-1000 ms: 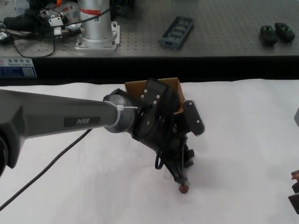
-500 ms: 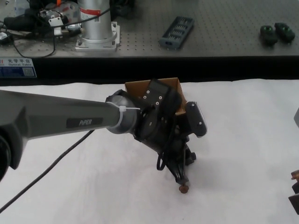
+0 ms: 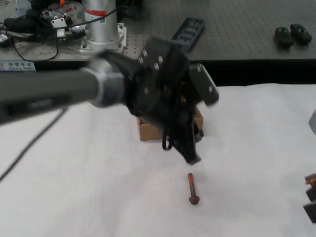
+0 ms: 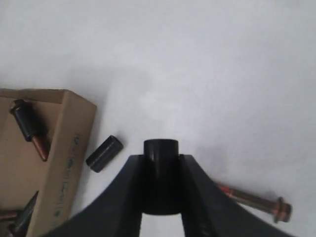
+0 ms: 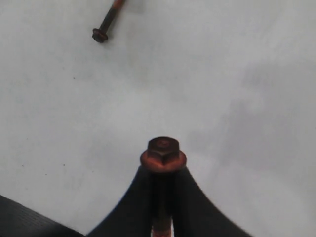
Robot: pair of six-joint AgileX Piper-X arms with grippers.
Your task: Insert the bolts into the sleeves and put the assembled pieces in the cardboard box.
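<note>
Left gripper (image 4: 161, 159) pinches a black sleeve (image 4: 160, 185) just in front of the cardboard box (image 4: 61, 143), the sleeve's long axis along the fingers and its open end outward; right gripper (image 5: 161, 180) clamps a bolt (image 5: 163, 157), head outward, shank back between the fingers, well to the right of the box (the left arm is the nearer); mating probably requires bringing both axes into line; a loose sleeve (image 4: 104, 153) lies just beside the box wall, a loose bolt (image 4: 256, 202) farther in front.

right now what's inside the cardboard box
The cardboard box holds one sleeved bolt and the end of another. The rest of its inside is hidden: in the high view the left arm covers it.
</note>
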